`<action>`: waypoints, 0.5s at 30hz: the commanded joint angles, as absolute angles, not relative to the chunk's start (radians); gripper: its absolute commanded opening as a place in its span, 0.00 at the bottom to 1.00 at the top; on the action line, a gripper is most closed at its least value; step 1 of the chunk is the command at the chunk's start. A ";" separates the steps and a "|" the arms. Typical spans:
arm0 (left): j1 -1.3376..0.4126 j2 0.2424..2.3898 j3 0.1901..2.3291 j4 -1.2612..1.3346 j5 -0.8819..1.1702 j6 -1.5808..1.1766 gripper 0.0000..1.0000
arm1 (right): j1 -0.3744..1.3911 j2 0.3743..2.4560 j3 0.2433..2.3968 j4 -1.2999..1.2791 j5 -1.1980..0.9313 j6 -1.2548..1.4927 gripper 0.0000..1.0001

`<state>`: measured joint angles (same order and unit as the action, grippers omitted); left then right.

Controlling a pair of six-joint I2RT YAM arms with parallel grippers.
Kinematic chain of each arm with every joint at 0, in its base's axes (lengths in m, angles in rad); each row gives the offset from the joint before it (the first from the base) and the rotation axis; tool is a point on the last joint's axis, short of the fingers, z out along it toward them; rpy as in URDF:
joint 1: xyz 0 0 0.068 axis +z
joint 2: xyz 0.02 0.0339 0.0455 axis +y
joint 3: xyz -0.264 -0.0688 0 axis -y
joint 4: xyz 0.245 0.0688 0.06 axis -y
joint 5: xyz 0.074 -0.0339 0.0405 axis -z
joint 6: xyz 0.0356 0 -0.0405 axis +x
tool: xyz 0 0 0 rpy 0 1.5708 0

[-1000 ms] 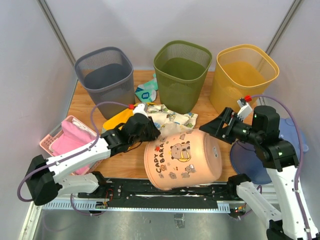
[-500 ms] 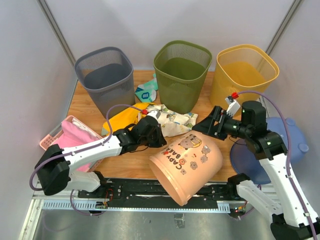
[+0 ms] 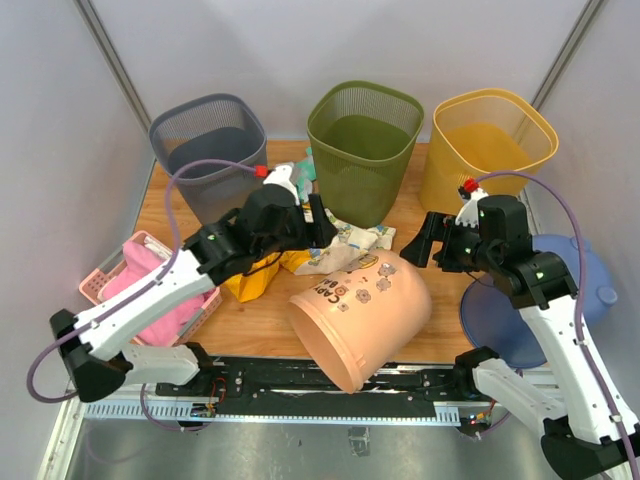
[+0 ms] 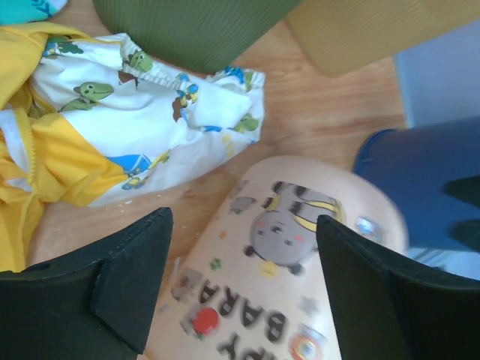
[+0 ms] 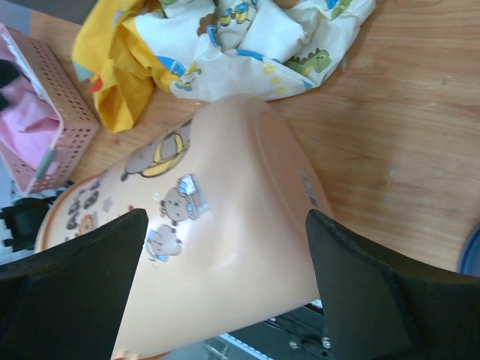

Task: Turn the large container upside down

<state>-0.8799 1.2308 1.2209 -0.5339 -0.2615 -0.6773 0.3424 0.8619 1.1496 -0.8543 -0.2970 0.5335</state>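
The large container [image 3: 365,312] is a peach tub with capybara print. It lies tilted on its side, with its mouth toward the near-left rail and its base toward the back right. My left gripper [image 3: 320,222] hovers open just behind it. In the left wrist view the container [image 4: 289,247] shows below the left gripper [image 4: 244,289], untouched by the fingers [image 4: 131,274]. My right gripper [image 3: 432,246] stands open beside the base, apart from it. The right wrist view looks down on the container [image 5: 225,240] between the right gripper's [image 5: 225,292] wide jaws.
Grey [image 3: 210,150], green [image 3: 362,140] and yellow [image 3: 490,150] mesh bins line the back. A printed cloth [image 3: 352,245] and a yellow cloth [image 3: 250,275] lie behind the container. A pink basket [image 3: 105,285] sits at the left, a blue tub [image 3: 530,315] at the right, and a black rail [image 3: 250,375] along the front.
The container tipped from lying flat to a tilt, its mouth swinging toward the front. My left gripper opened and drew up and back from it. The right gripper retreated slightly to the right.
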 commanded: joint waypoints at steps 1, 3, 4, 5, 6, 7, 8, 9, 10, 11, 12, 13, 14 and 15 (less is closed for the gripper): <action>-0.879 1.142 1.307 -0.757 -0.271 -0.673 0.85 | 0.354 0.882 1.152 -0.891 -0.232 0.406 0.89; -0.880 1.116 1.298 -0.813 -0.198 -0.716 0.88 | 0.354 0.895 1.131 -0.861 -0.312 0.384 0.90; -0.886 1.094 1.276 -0.825 -0.164 -0.745 0.88 | 0.354 0.905 1.120 -0.838 -0.365 0.371 0.91; -0.898 1.069 1.249 -0.827 -0.133 -0.786 0.88 | 0.354 0.917 1.114 -0.826 -0.412 0.364 0.90; -0.914 1.042 1.221 -0.827 -0.109 -0.819 0.89 | 0.353 0.929 1.106 -0.820 -0.446 0.361 0.91; -0.930 1.013 1.189 -0.827 -0.092 -0.851 0.89 | 0.353 0.937 1.099 -0.815 -0.468 0.361 0.90; -0.946 0.985 1.175 -0.826 -0.075 -0.883 0.89 | 0.353 0.944 1.094 -0.810 -0.480 0.363 0.90; -0.958 0.957 1.155 -0.825 -0.057 -0.908 0.89 | 0.353 0.946 1.084 -0.802 -0.485 0.363 0.90; -0.965 0.934 1.133 -0.823 -0.026 -0.929 0.89 | 0.351 0.948 1.076 -0.795 -0.486 0.361 0.90; -0.968 0.913 1.118 -0.818 0.020 -0.942 0.90 | 0.349 0.951 1.068 -0.791 -0.488 0.361 0.91; -0.968 0.898 1.112 -0.819 0.055 -0.947 0.90 | 0.348 0.955 1.062 -0.787 -0.491 0.360 0.90; -0.968 0.886 1.109 -0.820 0.082 -0.952 0.90 | 0.348 0.960 1.056 -0.783 -0.492 0.359 0.90; -0.968 0.874 1.106 -0.819 0.107 -0.961 0.90 | 0.348 0.966 1.051 -0.784 -0.494 0.358 0.90; -0.968 0.864 1.103 -0.819 0.123 -0.969 0.90 | 0.348 0.975 1.046 -0.783 -0.498 0.358 0.90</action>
<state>-0.9627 0.9157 1.1091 -0.8181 -0.0170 -0.8932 0.3424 0.9634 1.0653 -0.8097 -0.4477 0.3862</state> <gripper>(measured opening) 0.896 0.904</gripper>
